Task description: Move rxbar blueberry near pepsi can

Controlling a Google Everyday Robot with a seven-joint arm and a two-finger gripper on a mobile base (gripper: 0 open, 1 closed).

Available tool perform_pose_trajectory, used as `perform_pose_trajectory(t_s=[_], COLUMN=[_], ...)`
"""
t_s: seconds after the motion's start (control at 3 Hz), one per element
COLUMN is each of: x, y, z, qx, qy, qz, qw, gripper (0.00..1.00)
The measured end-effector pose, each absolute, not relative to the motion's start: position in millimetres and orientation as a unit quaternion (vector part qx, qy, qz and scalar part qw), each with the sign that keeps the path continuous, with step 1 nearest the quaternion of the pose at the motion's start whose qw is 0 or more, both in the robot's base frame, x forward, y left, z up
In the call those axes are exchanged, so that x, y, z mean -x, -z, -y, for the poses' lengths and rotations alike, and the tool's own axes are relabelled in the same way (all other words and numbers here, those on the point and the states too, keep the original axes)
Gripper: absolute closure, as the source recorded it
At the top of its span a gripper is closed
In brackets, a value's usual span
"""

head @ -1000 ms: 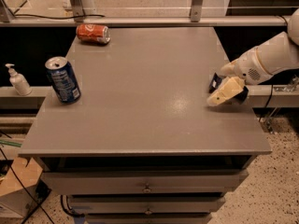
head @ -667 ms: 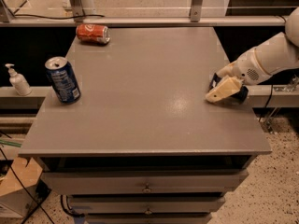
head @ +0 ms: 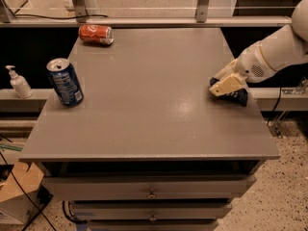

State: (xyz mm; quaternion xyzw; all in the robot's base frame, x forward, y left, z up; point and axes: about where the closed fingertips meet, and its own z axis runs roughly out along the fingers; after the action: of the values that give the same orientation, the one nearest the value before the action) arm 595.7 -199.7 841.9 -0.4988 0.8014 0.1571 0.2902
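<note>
The rxbar blueberry (head: 239,98) is a dark navy wrapper at the table's right edge, mostly covered by my gripper. My gripper (head: 226,86) sits right on top of it, its cream-coloured end pointing left and down, with the white arm coming in from the right. The pepsi can (head: 65,82) stands upright, slightly tilted, near the table's left edge, far from the bar and the gripper.
An orange-red can (head: 96,34) lies on its side at the back left of the grey table (head: 149,124). A hand-soap bottle (head: 19,83) stands on a ledge left of the table. Drawers are below the front edge. A rail runs behind the table.
My gripper has shifted slightly left over the bar and stays low at the table's right edge. The cans have not moved.
</note>
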Motion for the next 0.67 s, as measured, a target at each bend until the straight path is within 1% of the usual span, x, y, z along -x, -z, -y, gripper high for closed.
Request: perform_pose_trajectory(t_s=[0.33, 0.67], x=[-598, -602], y=[-863, -897], z=[179, 146], qx=[0.52, 0.549], qy=[-0.163, -0.174], qz=[-0.779, -0.741], qw=[0.311, 0.345], gripper=[1.0, 1.0])
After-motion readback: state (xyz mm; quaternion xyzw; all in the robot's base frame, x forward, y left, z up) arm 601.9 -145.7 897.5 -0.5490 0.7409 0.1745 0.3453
